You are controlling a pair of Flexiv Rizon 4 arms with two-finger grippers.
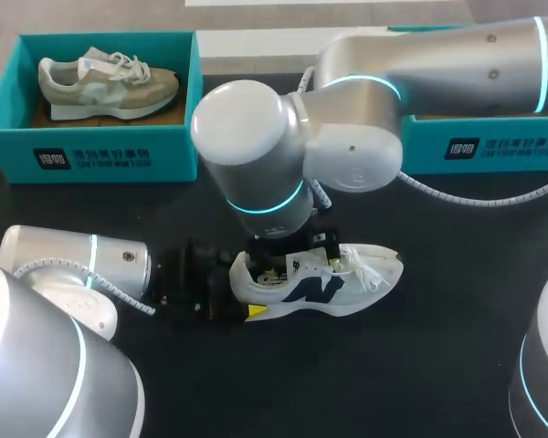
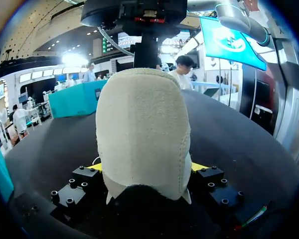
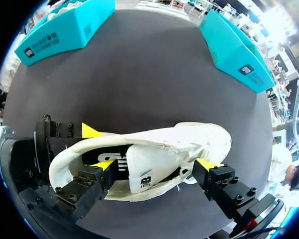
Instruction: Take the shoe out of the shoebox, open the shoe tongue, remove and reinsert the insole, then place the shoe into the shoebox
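A white shoe (image 1: 321,279) with a dark side logo lies on its sole on the black table, toe pointing right. My left gripper (image 1: 241,294) sits at its heel. In the left wrist view the suede heel (image 2: 142,134) fills the gap of the left gripper (image 2: 147,167), and both yellow tips press its sides. My right gripper (image 3: 155,165) hangs over the shoe's mouth, open. One fingertip (image 3: 104,164) is above the dark insole (image 3: 120,162); the other is outside by the laces. The white tongue (image 3: 145,172) stands between them.
A teal shoebox (image 1: 91,151) at the back left holds a beige shoe (image 1: 105,84). A second teal shoebox (image 1: 484,146) at the back right is largely covered by my right arm, its inside hidden.
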